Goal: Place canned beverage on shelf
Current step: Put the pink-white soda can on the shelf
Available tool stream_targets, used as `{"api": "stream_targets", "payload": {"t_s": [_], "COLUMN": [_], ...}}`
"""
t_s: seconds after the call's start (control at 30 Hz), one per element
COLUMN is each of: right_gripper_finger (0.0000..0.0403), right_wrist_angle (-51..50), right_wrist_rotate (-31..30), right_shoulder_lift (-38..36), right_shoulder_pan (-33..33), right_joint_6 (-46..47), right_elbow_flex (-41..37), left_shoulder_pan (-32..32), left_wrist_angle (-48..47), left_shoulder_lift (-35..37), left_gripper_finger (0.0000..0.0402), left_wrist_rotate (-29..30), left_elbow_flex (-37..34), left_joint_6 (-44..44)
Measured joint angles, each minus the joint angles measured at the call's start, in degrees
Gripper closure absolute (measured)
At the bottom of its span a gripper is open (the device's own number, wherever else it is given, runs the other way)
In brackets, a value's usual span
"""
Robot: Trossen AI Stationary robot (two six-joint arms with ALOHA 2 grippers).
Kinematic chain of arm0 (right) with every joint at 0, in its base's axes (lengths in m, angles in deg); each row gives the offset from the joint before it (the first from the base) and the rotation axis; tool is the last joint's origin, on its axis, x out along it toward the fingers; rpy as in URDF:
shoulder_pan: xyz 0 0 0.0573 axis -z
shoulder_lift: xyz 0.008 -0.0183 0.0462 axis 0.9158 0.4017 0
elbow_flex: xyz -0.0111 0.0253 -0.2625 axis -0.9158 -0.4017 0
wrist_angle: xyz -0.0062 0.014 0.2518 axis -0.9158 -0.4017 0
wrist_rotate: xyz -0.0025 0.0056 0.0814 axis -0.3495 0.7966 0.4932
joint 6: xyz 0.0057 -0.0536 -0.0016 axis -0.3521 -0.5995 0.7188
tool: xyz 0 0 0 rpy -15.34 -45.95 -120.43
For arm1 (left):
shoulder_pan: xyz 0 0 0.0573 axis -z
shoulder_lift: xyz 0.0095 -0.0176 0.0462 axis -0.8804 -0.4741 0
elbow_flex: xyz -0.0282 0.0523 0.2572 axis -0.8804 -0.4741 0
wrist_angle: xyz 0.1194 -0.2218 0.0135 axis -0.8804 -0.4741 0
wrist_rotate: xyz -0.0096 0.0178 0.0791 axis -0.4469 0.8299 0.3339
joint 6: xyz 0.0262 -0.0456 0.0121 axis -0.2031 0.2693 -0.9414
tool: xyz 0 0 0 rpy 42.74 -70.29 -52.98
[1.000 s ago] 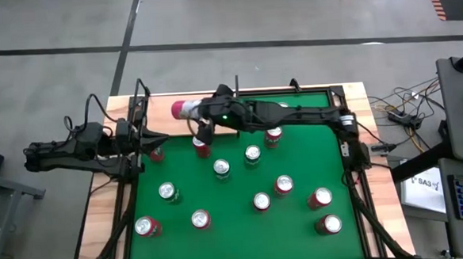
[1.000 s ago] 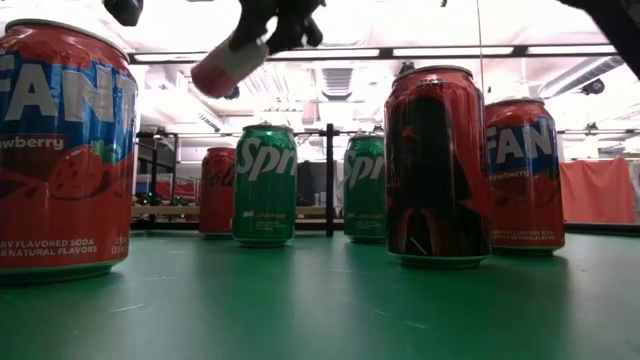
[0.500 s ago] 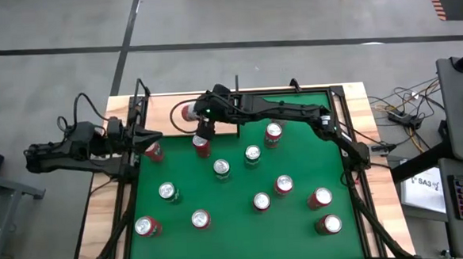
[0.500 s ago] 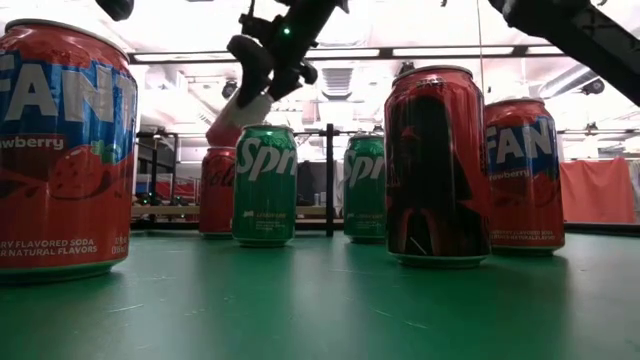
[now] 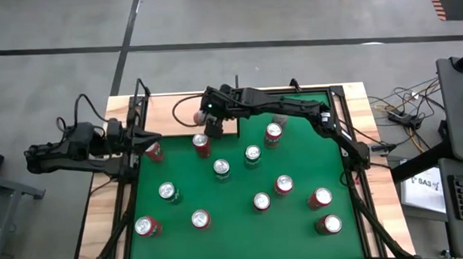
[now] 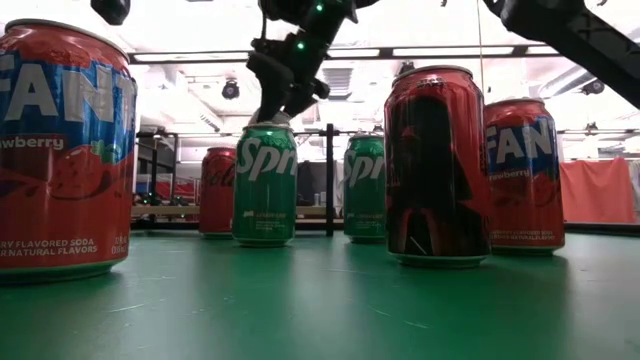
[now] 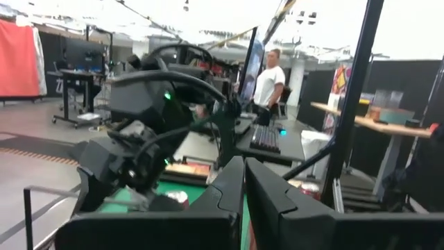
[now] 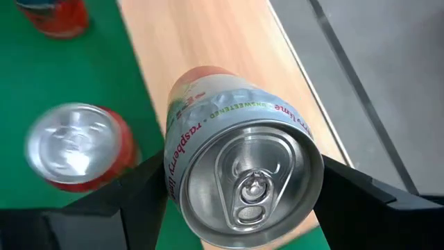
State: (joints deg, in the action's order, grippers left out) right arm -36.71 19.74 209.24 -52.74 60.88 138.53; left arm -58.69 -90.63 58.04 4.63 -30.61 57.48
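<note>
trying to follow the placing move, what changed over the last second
The right end effector swung the pink-and-white can from lying sideways above the shelf to partly upright, still tilted, and lowered it toward the shelf panel. It keeps its grip on the can; nothing was let go. The left end effector stayed shut at the table's left edge, and the cans on the green felt did not move.

Green-topped table (image 5: 300, 221) carries a pale wooden shelf (image 5: 163, 113) at its far edge, with upright cans (image 5: 222, 169) scattered in front of the shelf.
</note>
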Motion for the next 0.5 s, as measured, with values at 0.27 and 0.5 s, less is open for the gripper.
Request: {"api": "stream_targets", "payload": {"t_s": [0.27, 0.5], "right_gripper_finger": [0.012, 0.012], "right_wrist_angle": [-3.13, -5.0], "right_wrist_rotate": [0.22, 2.93], "right_shoulder_lift": [0.0, 0.0], "right_shoulder_pan": [2.13, 2.64], "right_joint_6": [0.21, -0.26], "right_elbow_flex": [-0.08, -0.1], "left_shoulder_pan": [0.01, 0.0], "left_wrist_angle": [-4.37, -4.76], "left_shoulder_lift": [-0.15, -0.28], "left_gripper_finger": [0.0402, 0.0402], "left_wrist_rotate": [-0.01, -0.01], "left_elbow_flex": [-0.26, -0.61], "left_joint_6": [1.32, 1.49]}}
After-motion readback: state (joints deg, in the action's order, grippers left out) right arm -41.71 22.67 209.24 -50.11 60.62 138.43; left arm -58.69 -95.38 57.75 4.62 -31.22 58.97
